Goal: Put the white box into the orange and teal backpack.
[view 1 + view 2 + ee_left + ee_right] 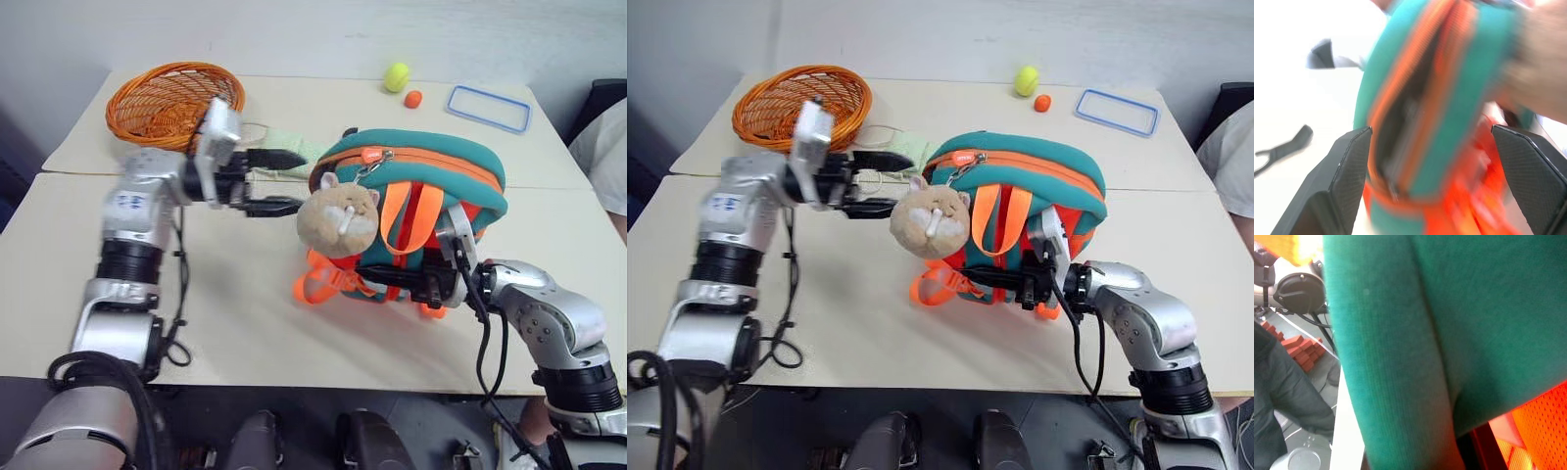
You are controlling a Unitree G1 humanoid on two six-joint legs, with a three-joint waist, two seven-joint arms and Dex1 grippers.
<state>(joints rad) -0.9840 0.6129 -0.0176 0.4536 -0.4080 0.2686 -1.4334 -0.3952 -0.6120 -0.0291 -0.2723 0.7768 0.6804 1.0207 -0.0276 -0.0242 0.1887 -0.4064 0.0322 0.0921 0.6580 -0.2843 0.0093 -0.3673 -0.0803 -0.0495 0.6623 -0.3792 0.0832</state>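
The orange and teal backpack (416,211) stands upright on the table (245,323) at the centre of the head view, its zip line facing up and left, with the plush hamster (340,217) hanging off the front and orange loops spilling below it. It seems to stand like that because the right gripper (428,284), at the lower right of the bag, is closed on the lower strap area. That hold likely props the bag and keeps it from sliding.

The left gripper (279,181) hangs level at centre left, pointing toward the bag's zipped edge, with its two black fingers (1347,166) spread wide and nothing between them. In the left wrist view the bag's teal rim and a dark slit along the orange zip sit framed between the fingers, so the mouth appears partly open.

The white box cannot be made out on the table; something pale shows inside the slit, too blurred to name. It may already be inside the bag, which would fit the empty, spread left gripper, but that is only a guess.

The wicker basket (171,103) sits at upper left. A pale green pouch (294,147) lies just behind the left gripper, while a yellow ball (396,76), a small orange ball (412,99) and a blue-rimmed frame (488,108) lie at upper right, well clear.
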